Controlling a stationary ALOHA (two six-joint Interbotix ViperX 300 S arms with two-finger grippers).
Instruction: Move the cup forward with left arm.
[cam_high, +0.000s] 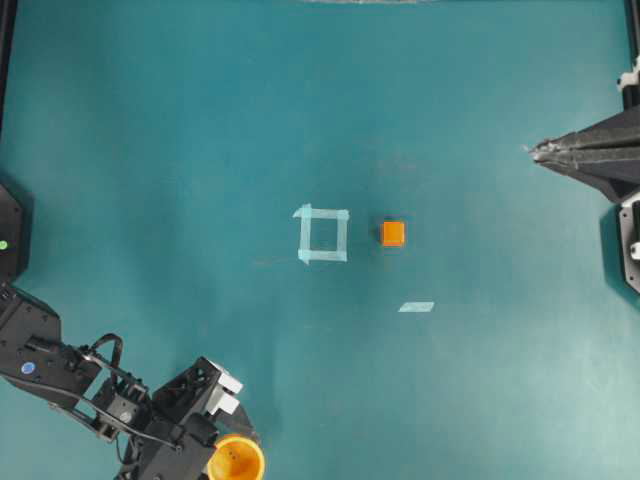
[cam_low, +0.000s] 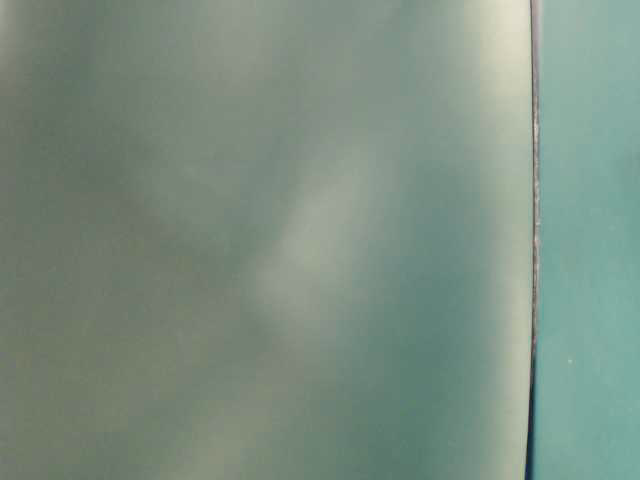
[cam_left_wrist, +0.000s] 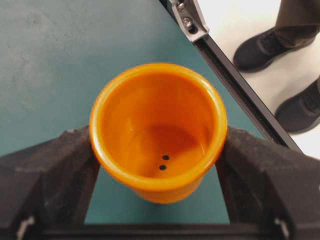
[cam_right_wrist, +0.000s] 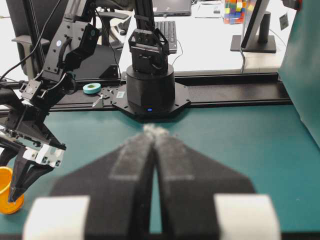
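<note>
1. Where the teal table (cam_high: 200, 130) meets its near edge at the lower left of the overhead view stands the cup (cam_high: 235, 459), upright, orange with a lighter rim, two small dark dots on its inner floor.
2. Left gripper (cam_left_wrist: 157, 150): black fingers (cam_left_wrist: 55, 170) set wide, one on each side of the cup and touching its wall; whether they press it cannot be told.
3. Right gripper (cam_right_wrist: 154, 137): fingers together, tips meeting, at the right edge of the overhead view, well apart from the cup.
4. Orange cube (cam_high: 393, 234): near the table's middle, just right of the tape square (cam_high: 323, 235).
5. Tape strip (cam_high: 416, 307): loose piece lying below the cube.
6. Table-level view: blurred, nothing legible.
</note>
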